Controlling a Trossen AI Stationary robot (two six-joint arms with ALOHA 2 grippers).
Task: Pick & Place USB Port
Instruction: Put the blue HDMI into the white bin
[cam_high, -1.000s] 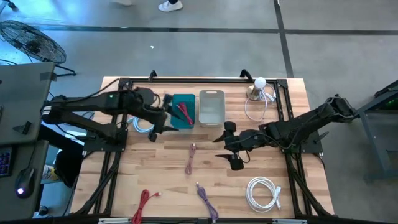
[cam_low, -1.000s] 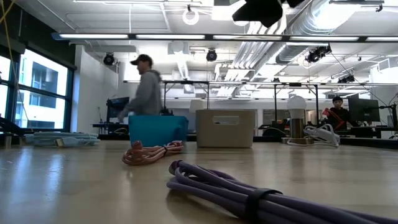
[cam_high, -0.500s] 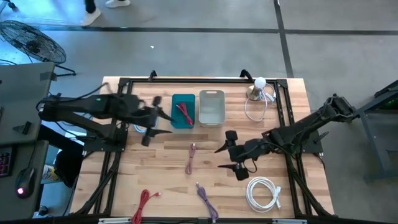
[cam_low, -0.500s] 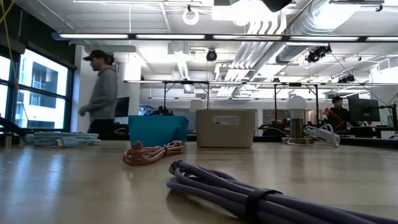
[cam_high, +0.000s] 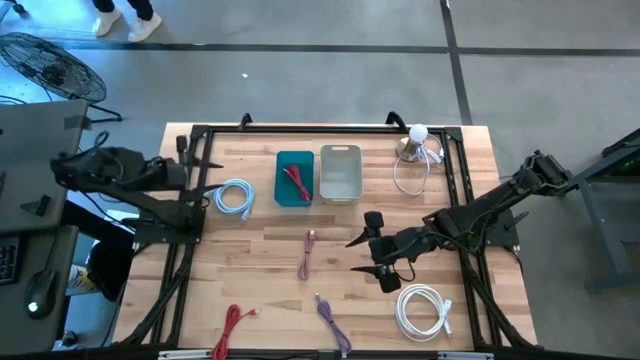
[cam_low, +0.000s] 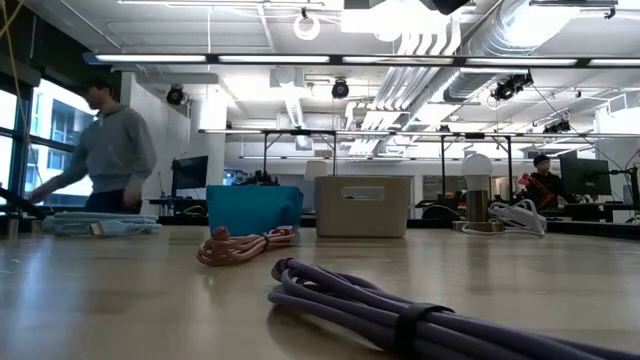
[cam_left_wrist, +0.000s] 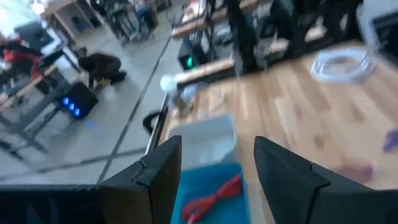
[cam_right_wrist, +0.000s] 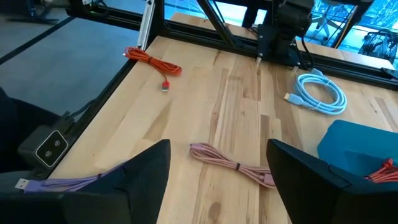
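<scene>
Several coiled USB cables lie on the wooden table: a pink one, a purple one, a red one, a white one and a light blue one. Another red cable lies inside the teal bin, beside the grey bin. My right gripper hovers open to the right of the pink cable, above the table. My left gripper is drawn back over the table's left edge, open and empty.
A lamp with a white cord stands at the far right corner. A black frame runs round the table. In the low view a person moves in the room behind the table.
My left gripper has pulled away from the teal bin toward the table's left edge, staying open and empty; the red cable stays in the bin. My right gripper has shifted slightly toward the near edge. The person behind the table has walked leftward.
</scene>
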